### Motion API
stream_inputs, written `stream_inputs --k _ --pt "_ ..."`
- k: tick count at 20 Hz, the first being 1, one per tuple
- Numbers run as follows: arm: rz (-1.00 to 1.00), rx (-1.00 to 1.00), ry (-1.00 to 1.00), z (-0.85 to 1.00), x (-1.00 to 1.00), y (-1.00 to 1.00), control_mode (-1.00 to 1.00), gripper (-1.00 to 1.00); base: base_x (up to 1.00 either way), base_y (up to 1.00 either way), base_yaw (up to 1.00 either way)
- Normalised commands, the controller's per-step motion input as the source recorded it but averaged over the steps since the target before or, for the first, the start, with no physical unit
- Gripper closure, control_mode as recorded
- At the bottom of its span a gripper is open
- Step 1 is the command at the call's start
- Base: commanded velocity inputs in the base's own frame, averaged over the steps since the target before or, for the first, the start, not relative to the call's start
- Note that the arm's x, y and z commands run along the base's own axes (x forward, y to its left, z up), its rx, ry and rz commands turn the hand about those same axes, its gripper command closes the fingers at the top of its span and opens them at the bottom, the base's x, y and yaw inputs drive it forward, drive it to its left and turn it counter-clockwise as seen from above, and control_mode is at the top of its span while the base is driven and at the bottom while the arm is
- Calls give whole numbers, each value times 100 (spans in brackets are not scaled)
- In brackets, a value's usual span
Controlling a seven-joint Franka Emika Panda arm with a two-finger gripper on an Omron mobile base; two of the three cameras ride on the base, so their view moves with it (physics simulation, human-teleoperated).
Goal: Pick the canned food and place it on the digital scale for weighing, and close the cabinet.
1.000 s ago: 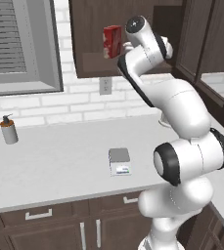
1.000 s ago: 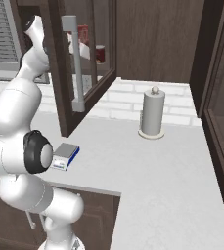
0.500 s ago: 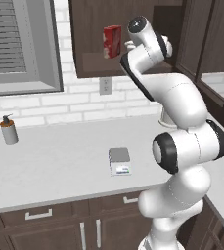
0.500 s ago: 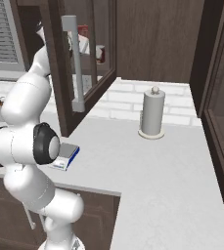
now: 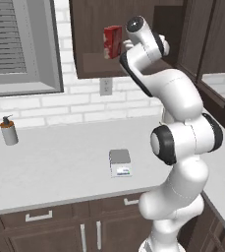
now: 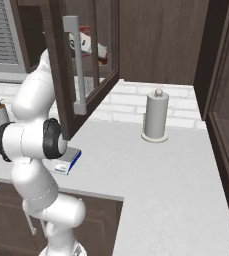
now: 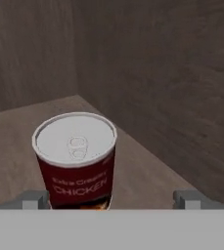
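- Reaching into the open cabinet (image 5: 133, 49), the claw (image 7: 111, 197) has its 2 fingertips (image 7: 35, 199) spread to full width and holds nothing.
- In the hand view the can (image 7: 75, 158) stands upright on the cabinet shelf (image 7: 15, 141), near the back corner, with the left fingertip just beside its lower left side and the right fingertip well apart from it.
- It looks stiff and fairly light, with a smooth label that may slip; the round side wall at mid-height seems the best place to grip, with 1 finger on each side.
- The can sits off-centre toward the left finger, so the claw probably needs to shift that way before it closes.
- The back and side walls of the cabinet stand close behind the can, leaving little room to push further in; the way out is back toward the open front.
- A red box (image 5: 113, 41) stands on the same shelf in the left base view, to be kept clear of.
- The open door (image 6: 81, 65) with its long bar handle (image 6: 76, 70) hangs beside the arm.
- The scale (image 5: 120, 162) lies on the countertop (image 5: 55, 167) below, with free room around it.
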Motion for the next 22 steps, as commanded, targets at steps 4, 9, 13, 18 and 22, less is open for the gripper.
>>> stream_inputs --k 4,9,13,18,22 --pt "0 0 0 0 34 0 -100 -100 0 0 0" --pt "0 0 0 -1 32 0 -100 -100 0 0 0" --pt "0 0 0 -10 23 0 -100 100 0 0 0" --pt "0 0 0 -19 11 -12 -100 100 0 0 0" --pt "0 -1 -9 -29 2 5 -100 100 0 0 0"
